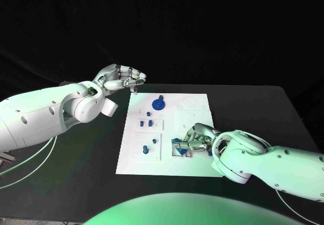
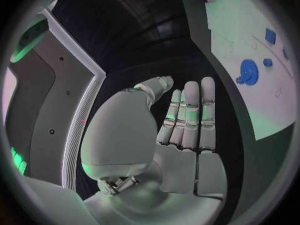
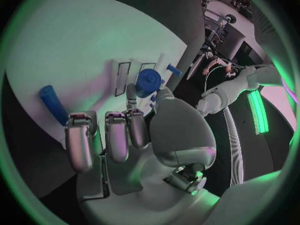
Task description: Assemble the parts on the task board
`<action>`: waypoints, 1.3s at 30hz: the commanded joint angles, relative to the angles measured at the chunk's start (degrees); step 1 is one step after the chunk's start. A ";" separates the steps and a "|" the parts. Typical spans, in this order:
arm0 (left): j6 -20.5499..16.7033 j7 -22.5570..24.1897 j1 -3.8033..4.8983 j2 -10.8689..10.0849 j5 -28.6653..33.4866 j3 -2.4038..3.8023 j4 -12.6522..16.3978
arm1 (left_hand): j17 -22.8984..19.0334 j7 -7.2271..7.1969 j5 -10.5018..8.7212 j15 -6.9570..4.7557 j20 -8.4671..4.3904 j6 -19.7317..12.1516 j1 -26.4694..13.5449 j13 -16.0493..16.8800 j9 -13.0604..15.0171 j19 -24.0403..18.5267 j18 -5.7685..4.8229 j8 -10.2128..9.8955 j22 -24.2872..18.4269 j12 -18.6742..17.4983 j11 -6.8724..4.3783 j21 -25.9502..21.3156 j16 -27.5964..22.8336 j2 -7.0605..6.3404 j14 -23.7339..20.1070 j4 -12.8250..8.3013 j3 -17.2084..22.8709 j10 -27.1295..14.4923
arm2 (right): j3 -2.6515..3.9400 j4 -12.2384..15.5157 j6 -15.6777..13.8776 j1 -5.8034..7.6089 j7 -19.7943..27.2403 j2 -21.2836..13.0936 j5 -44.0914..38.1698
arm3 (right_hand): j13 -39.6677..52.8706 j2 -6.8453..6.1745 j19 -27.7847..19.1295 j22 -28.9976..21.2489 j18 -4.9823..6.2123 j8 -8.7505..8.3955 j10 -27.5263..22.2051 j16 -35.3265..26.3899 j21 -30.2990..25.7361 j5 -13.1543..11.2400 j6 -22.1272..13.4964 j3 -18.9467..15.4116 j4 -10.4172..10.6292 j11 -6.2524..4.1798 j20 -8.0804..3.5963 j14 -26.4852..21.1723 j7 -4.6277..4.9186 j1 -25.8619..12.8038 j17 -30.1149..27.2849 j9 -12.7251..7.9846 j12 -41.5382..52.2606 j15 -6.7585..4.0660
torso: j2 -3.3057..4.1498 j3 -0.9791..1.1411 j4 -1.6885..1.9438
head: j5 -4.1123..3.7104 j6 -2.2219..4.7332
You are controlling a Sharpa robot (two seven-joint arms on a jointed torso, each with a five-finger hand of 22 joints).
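Observation:
The white task board (image 1: 138, 164) lies in the middle of the black table. A blue gear (image 1: 158, 103) (image 2: 248, 72) stands in its far part. Two blue blocks (image 1: 146, 123) sit mid-left, and small blue pegs (image 1: 144, 150) stand nearer. My right hand (image 1: 192, 141) is above the board's near right area. Its thumb and a finger pinch a blue round part (image 3: 149, 80). A blue peg (image 3: 53, 105) lies on the board beside those fingers. My left hand (image 1: 120, 77) (image 2: 187, 120) hovers off the board's far left corner, holding nothing, fingers side by side and thumb apart.
Bare black table (image 1: 81, 178) surrounds the board on every side. Pale recessed outlines (image 1: 192, 104) mark the board's far right part. Thin cables (image 1: 27, 168) trail under my left arm at the table's left.

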 commanded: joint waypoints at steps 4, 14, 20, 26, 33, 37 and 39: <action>0.65 0.19 0.03 0.02 0.12 0.04 0.18 | -0.09 -0.05 0.38 -0.01 0.10 -0.55 -0.11 -0.11 -0.06 -0.36 0.84 0.36 0.03 0.37 0.14 -0.03 0.35 0.63 -0.29 -0.05 0.02 -0.38 | 0.01 0.29 1.39 -0.05 -0.47 -0.09 -3.18 | 6.37 -1.05 5.40 14.64 -0.92 0.03 0.98 0.26 0.32 0.24 -0.23 -1.95 0.00 -0.57 -0.46 4.20 0.40 -2.42 5.27 0.14 -0.32 -0.54 | -0.03 0.05 -0.06 | -0.01 0.00; 0.55 0.23 0.03 -0.15 0.12 0.04 0.21 | -0.09 -0.05 0.38 -0.01 0.10 -0.55 -0.11 -0.11 -0.06 -0.36 0.84 0.36 0.03 0.37 0.14 -0.03 0.35 0.63 -0.29 -0.05 0.02 -0.38 | 0.01 1.45 1.95 -0.05 -0.44 -1.09 -4.29 | 6.47 -1.24 5.57 14.77 -1.02 0.15 1.05 0.31 0.75 0.28 -0.20 -2.34 0.02 -0.59 -0.47 4.25 0.37 -3.12 5.48 0.23 -0.25 -0.55 | -0.10 0.05 -0.04 | -0.12 0.00; 0.50 0.25 0.02 -0.16 0.12 0.04 0.09 | -0.09 -0.05 0.38 -0.01 0.10 -0.55 -0.11 -0.11 -0.06 -0.36 0.84 0.36 0.03 0.37 0.14 -0.03 0.35 0.63 -0.29 -0.05 0.02 -0.38 | 0.00 2.79 3.24 -0.06 -0.13 -2.39 -3.51 | 6.86 0.33 5.69 14.86 -1.09 0.36 1.32 0.48 1.06 0.39 -0.12 -2.12 -0.05 -0.67 -0.51 4.36 0.27 -3.40 6.04 0.39 0.09 -0.61 | -0.17 0.03 -0.23 | -0.10 0.00; 0.47 0.22 0.02 -0.20 0.12 0.04 0.06 | -0.10 -0.04 0.40 -0.01 0.11 -0.63 -0.16 -0.12 -0.07 -0.37 0.84 0.36 0.03 0.45 0.15 -0.04 0.38 0.69 -0.30 -0.01 0.05 -0.43 | -0.05 4.28 4.59 -0.25 0.73 -3.72 -2.03 | 7.23 1.71 5.84 14.97 -1.17 0.51 1.57 0.61 1.43 0.40 -0.04 -1.84 -0.10 -0.76 -0.56 4.45 0.18 -3.07 6.46 0.50 0.43 -0.67 | -0.16 0.00 -0.31 | -0.05 0.00; 0.50 0.14 0.02 -0.18 0.12 0.04 -0.01 | -0.10 -0.04 0.40 -0.01 0.11 -0.63 -0.16 -0.12 -0.07 -0.37 0.84 0.36 0.03 0.45 0.15 -0.04 0.38 0.69 -0.30 -0.01 0.05 -0.43 | -0.09 5.08 4.80 -0.56 1.45 -3.86 -0.72 | 7.48 2.23 5.92 15.03 -1.22 0.59 1.73 0.65 1.63 0.40 0.05 -1.75 -0.10 -0.80 -0.59 4.48 0.13 -2.90 6.62 0.55 0.66 -0.71 | -0.13 0.02 -0.19 | -0.32 0.00; 0.69 0.03 0.01 -0.12 0.12 0.04 -0.08 | -0.10 -0.04 0.40 -0.01 0.11 -0.63 -0.16 -0.12 -0.07 -0.37 0.84 0.36 0.03 0.45 0.15 -0.04 0.38 0.69 -0.30 -0.01 0.05 -0.43 | -0.10 5.06 4.69 -0.61 1.79 -3.27 -0.68 | 7.51 2.46 5.92 15.04 -1.22 0.61 1.75 0.67 1.64 0.40 0.06 -1.71 -0.10 -0.82 -0.60 4.49 0.11 -2.84 6.68 0.56 0.69 -0.72 | -0.16 0.00 -0.05 | -0.48 0.00; 0.79 -0.05 0.01 -0.12 0.12 0.04 -0.11 | -0.11 -0.04 0.42 0.00 0.12 -0.67 -0.19 -0.13 -0.08 -0.38 0.85 0.39 0.02 0.51 0.15 -0.04 0.41 0.77 -0.31 0.03 0.09 -0.48 | -0.10 4.98 4.63 -0.63 1.99 -2.90 -1.13 | 7.50 2.57 5.89 15.01 -1.20 0.61 1.75 0.67 1.54 0.40 0.06 -1.69 -0.10 -0.82 -0.60 4.49 0.11 -2.81 6.67 0.57 0.67 -0.72 | -0.14 -0.02 -0.06 | -0.55 0.00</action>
